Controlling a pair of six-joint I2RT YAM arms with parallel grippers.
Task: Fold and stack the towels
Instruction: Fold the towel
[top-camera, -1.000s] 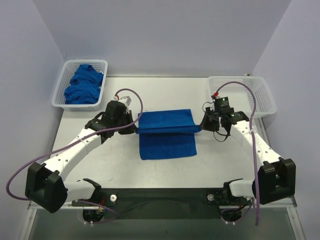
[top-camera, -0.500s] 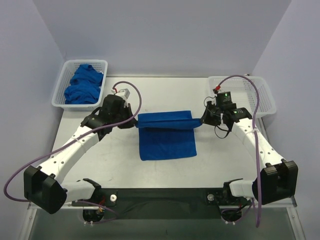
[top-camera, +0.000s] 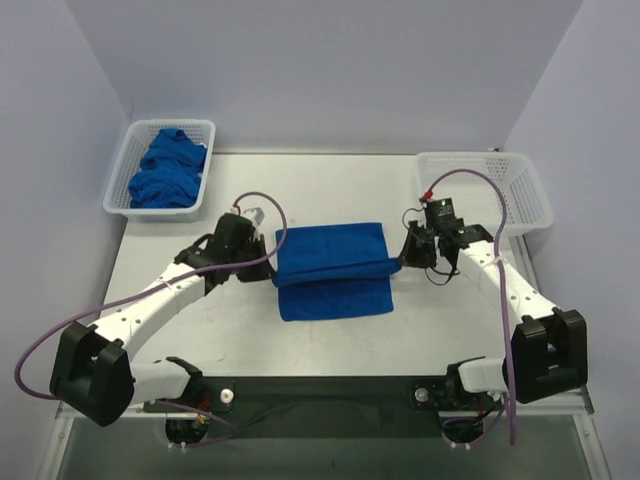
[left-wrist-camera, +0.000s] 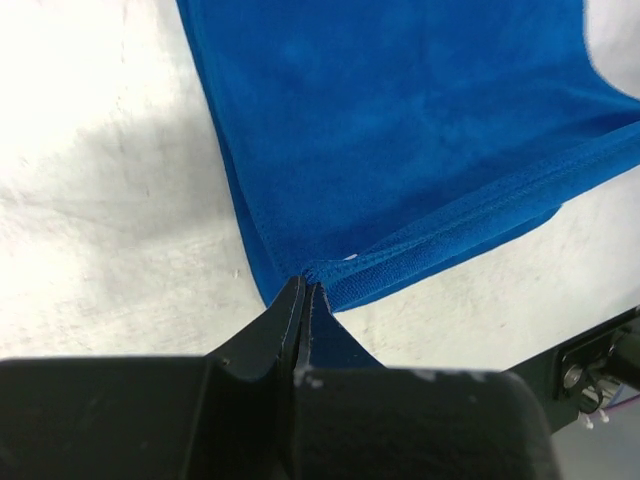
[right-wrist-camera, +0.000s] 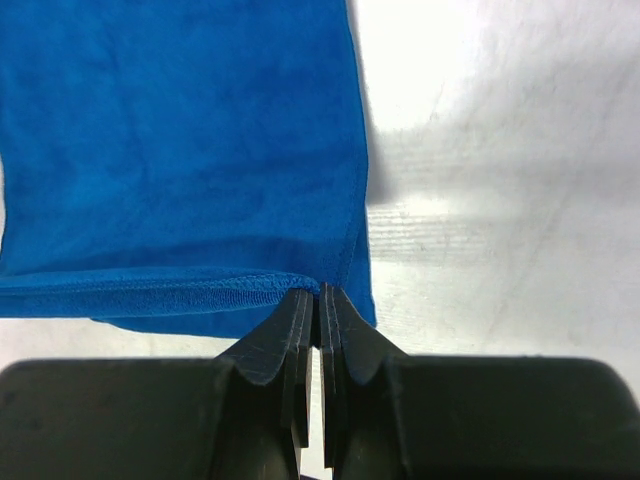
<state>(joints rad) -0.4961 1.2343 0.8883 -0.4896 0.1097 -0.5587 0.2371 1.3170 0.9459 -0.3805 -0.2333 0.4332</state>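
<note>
One royal-blue towel lies mid-table with its upper layer folded over the lower layer. My left gripper is shut on the folded layer's left corner, and my right gripper is shut on its right corner. The held hem hangs between them just above the table. In the left wrist view the closed left gripper pinches the towel at its hem. The right wrist view has the right gripper clamped on the corner of the towel. More crumpled towels fill the far-left basket.
A white mesh basket sits at the table's far left corner. A second white mesh basket stands at the far right with nothing in it. The white table runs from the towel to the arm bases.
Both grippers lifted the held hem back a little, then brought it toward the near edge. The folded layer now covers more of the lower layer.
</note>
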